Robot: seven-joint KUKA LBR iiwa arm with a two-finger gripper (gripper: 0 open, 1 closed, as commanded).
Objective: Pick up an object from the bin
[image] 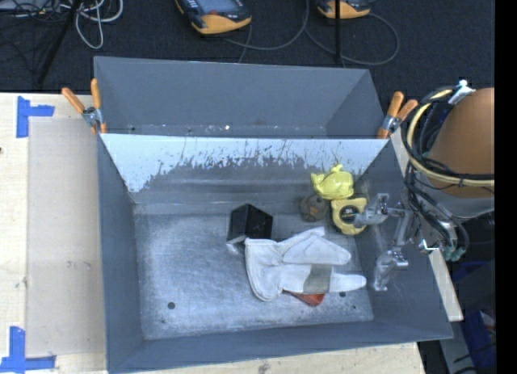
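Camera view: gripper (382, 239) spread wide, nr white glove (283, 267).

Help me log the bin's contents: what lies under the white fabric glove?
A red edge pokes out beneath the white fabric glove at its near side. The rest is covered, so its kind cannot be told.

Bin (161, 283): grey metal, matt, floor scuffed pale. Glove (283, 267): white cloth, creased. Toy (333, 182): yellow plastic, glossy. Block (250, 223): black, matt.
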